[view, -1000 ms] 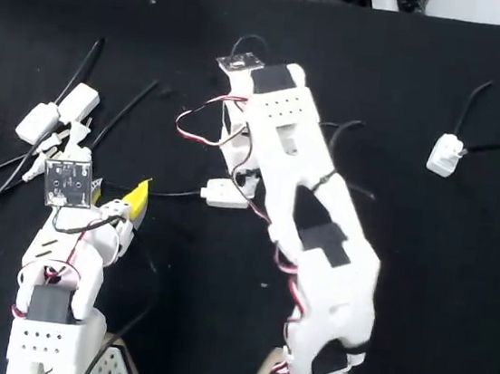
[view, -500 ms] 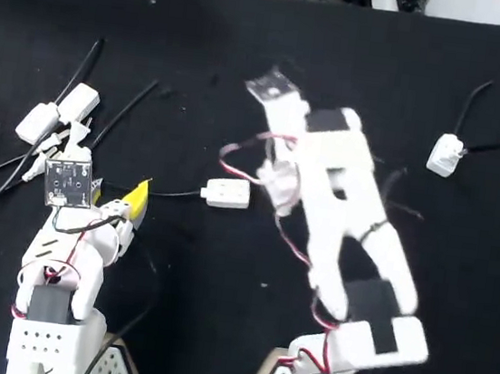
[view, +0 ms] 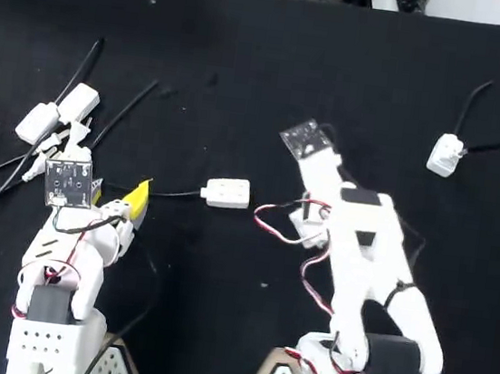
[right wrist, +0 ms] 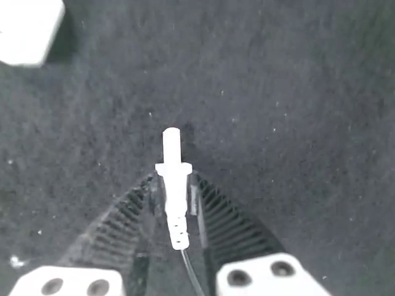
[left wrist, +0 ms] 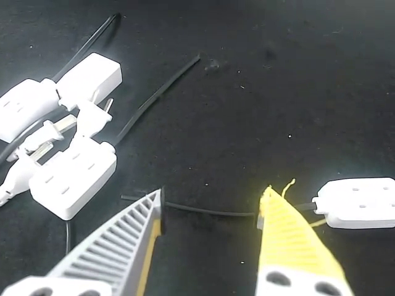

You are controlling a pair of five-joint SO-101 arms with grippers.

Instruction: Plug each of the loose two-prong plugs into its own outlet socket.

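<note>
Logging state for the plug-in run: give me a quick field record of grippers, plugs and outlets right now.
left gripper: open, low over a black cord
right gripper: shut on a white plug, above bare black table
middle outlet: alone between the arms, visible slots empty
outlet cluster: by the left arm, loose plugs lying among three blocks
far outlet: far right, apart from both arms

The left gripper point(left wrist: 212, 194) stands open above a black cable point(left wrist: 203, 209); a white outlet socket point(left wrist: 358, 202) lies just right of its yellow finger point(left wrist: 290, 240), more sockets point(left wrist: 73, 177) and loose plugs point(left wrist: 91, 117) cluster far left
</note>
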